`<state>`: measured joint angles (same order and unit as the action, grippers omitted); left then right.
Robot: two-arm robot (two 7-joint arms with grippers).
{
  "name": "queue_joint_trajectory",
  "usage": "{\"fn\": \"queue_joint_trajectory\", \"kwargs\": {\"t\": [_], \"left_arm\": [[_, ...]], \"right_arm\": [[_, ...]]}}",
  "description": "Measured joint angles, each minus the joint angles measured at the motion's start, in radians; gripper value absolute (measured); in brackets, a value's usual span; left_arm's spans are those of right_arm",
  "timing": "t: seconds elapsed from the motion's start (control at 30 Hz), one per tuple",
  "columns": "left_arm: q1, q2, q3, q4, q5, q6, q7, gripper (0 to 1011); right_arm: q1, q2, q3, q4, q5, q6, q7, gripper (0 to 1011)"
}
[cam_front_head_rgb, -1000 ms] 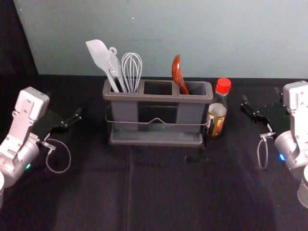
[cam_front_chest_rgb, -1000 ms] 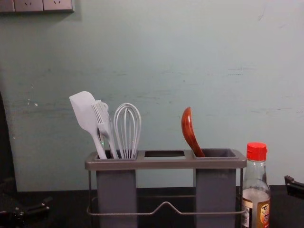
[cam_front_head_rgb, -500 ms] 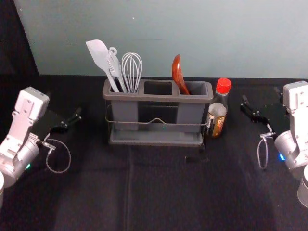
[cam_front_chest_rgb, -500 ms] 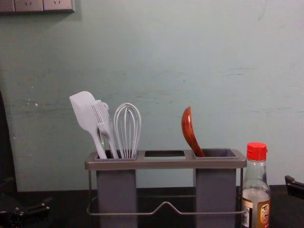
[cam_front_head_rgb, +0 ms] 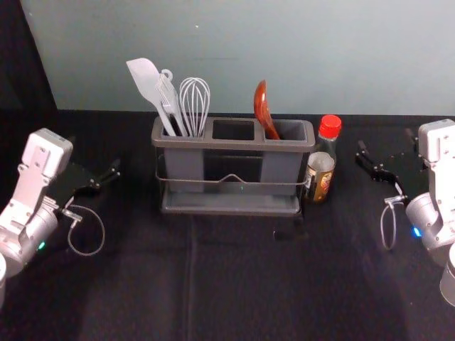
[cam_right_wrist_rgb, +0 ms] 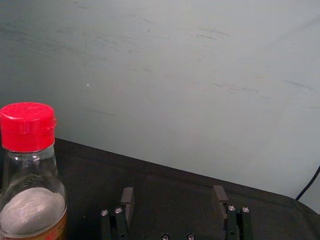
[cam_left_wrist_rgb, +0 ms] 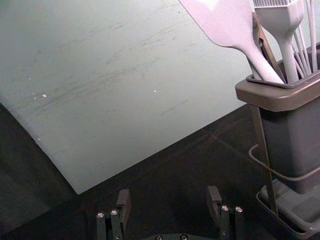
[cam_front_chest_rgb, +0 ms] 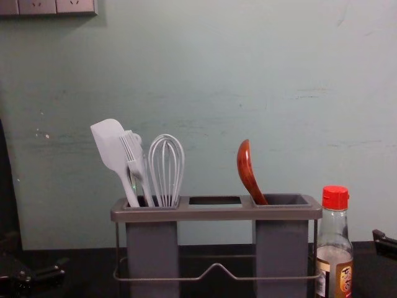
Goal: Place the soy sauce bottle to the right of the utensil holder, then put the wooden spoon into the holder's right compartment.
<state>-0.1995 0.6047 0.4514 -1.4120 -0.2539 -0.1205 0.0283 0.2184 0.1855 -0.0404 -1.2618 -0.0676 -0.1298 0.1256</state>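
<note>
Table [cam_front_head_rgb: 249, 284] bearing utensil holder [cam_front_head_rgb: 231, 145] near back edge, left end effector [cam_front_head_rgb: 94, 152] and right end effector [cam_front_head_rgb: 384, 139] gaping toward the side edges, soy sauce bottle [cam_front_head_rgb: 321, 170] standing just right of holder, wooden spoon [cam_front_head_rgb: 262, 106] leaning in right compartment

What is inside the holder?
The left compartment has a spatula, a brush, a whisk and something brown I cannot identify. The right compartment has the wooden spoon. The compartment walls cover their lower ends.
</note>
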Motion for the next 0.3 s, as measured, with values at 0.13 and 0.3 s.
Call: {"fn": "queue_joint_trajectory", "kwargs": {"t": [0.13, 0.3], "left_arm": [[0.0, 0.0, 0.0, 0.0, 0.0, 0.0, 0.0, 1005], [0.0, 0.0, 0.0, 0.0, 0.0, 0.0, 0.0, 1005]], "right_arm": [[0.0, 0.0, 0.0, 0.0, 0.0, 0.0, 0.0, 1003], [0.0, 0.0, 0.0, -0.001, 0.0, 0.001, 0.0, 1003]]}}
